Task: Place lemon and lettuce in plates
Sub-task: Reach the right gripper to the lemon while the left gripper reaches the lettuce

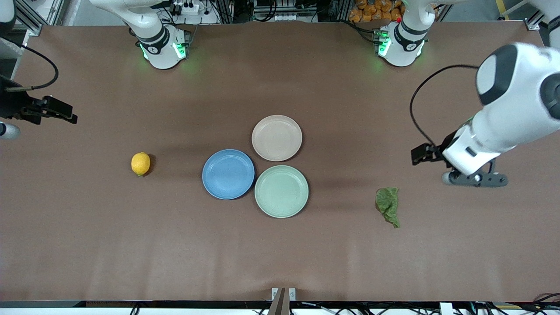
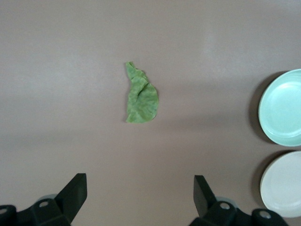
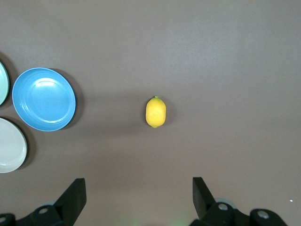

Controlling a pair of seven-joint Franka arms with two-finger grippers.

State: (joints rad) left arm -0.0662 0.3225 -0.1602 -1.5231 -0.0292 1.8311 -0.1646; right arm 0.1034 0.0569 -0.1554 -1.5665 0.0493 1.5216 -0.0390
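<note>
The yellow lemon (image 1: pixel 140 163) (image 3: pixel 155 112) lies on the brown table toward the right arm's end, beside the blue plate (image 1: pixel 228 174) (image 3: pixel 43 99). The beige-pink plate (image 1: pixel 276 138) (image 2: pixel 282 183) sits slightly apart from the blue one and lies farther from the front camera. The dark green lettuce (image 1: pixel 388 204) (image 2: pixel 141 96) lies flat toward the left arm's end. My left gripper (image 1: pixel 474 179) (image 2: pixel 140 184) hangs open and empty over bare table beside the lettuce. My right gripper (image 3: pixel 138 186) is open and empty, high over the table's edge at the right arm's end, well apart from the lemon.
A mint-green plate (image 1: pixel 281 191) (image 2: pixel 282 107) sits against the other two, nearest the front camera. All three plates hold nothing. The right arm's hand (image 1: pixel 39 109) is half cut off at the front view's edge. A black cable (image 1: pixel 420 109) loops off the left arm.
</note>
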